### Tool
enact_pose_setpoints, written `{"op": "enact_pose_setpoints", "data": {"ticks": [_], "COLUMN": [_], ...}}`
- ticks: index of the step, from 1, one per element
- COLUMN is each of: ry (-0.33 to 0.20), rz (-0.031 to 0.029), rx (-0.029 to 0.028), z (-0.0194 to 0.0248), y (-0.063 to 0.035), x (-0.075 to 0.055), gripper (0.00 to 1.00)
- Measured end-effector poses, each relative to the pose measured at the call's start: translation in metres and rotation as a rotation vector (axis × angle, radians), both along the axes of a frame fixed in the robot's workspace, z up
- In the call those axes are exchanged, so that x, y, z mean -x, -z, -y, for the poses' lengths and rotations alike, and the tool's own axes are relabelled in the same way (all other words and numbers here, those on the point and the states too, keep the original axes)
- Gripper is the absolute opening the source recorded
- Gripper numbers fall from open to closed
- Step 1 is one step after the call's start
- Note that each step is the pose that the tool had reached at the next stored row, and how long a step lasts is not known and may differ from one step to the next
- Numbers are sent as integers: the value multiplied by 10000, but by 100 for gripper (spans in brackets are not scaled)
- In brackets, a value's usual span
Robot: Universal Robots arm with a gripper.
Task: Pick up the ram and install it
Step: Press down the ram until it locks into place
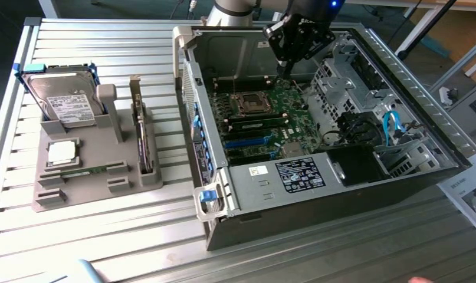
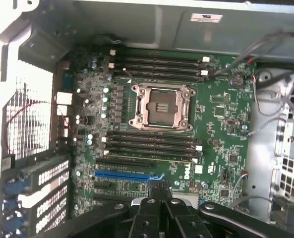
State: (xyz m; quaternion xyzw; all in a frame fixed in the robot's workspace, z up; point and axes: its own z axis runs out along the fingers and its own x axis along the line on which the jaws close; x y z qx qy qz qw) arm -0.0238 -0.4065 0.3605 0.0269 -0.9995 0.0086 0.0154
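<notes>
Hovering above the motherboard [image 2: 213,124] inside the open computer case [image 1: 246,221], your gripper [image 2: 159,188] has its fingers drawn together, with nothing visible between them. The ram [image 1: 87,171], a thin green stick, appears to stand on its long edge in the grey holder [image 1: 53,199], well apart at the exterior view's left. Expect it to be light, stiff and fragile. Take it by its long bare edges, never the chips or contacts.

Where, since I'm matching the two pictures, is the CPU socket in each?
Exterior view: CPU socket mid-board, inside the open case.
Wrist view: CPU socket between the two banks of black slots.
Shared landmark: the blue slot.
</notes>
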Motion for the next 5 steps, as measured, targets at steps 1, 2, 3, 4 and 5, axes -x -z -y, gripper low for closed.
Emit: {"op": "enact_pose_setpoints", "data": {"ticks": [1, 2, 3, 4, 5], "ry": [4, 4, 4, 4, 4], "rz": [0, -1, 0, 0, 0], "rx": [-2, -1, -1, -1, -1], "z": [0, 0, 0, 0, 0], "y": [0, 0, 0, 0, 0], "x": [0, 0, 0, 0, 0], "gripper": [11, 11, 11, 11, 11]}}
